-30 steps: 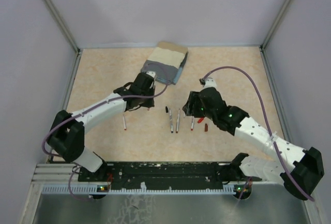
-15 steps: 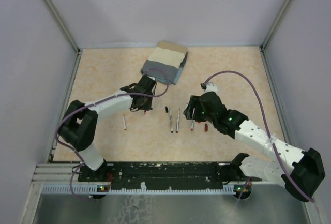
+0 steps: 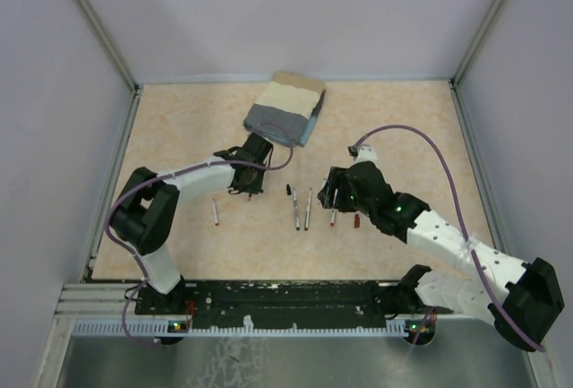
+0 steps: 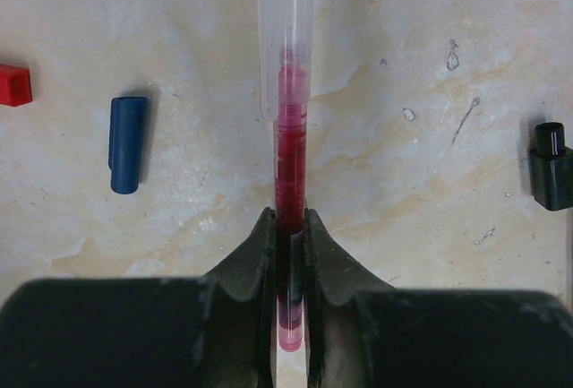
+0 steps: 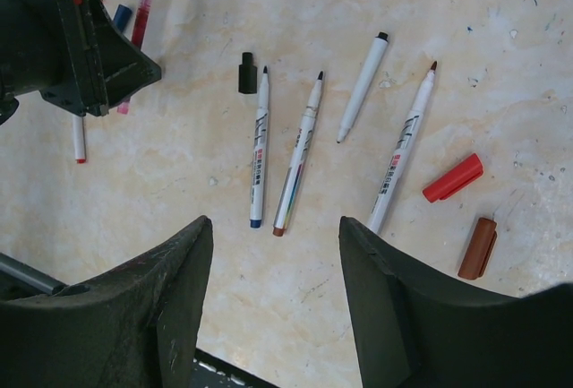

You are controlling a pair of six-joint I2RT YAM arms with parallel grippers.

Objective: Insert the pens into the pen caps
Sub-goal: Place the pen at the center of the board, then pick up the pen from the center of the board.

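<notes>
Pens [image 5: 299,152] lie between black cap [image 5: 247,73] and red cap [image 5: 453,177], folded cloth [image 3: 285,110] beyond.

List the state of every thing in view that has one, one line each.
Left end effector, shut on the red-ink clear-barrelled pen.
Right end effector, open, holding nothing.
Five white-barrelled marker pens, uncapped, lying flat on the table.
Red plastic cap, loose, on no pen.
Brown plastic cap, loose.
Black plastic cap, loose.
Blue plastic cap, loose.
Grey-beige cloth, folded.
</notes>
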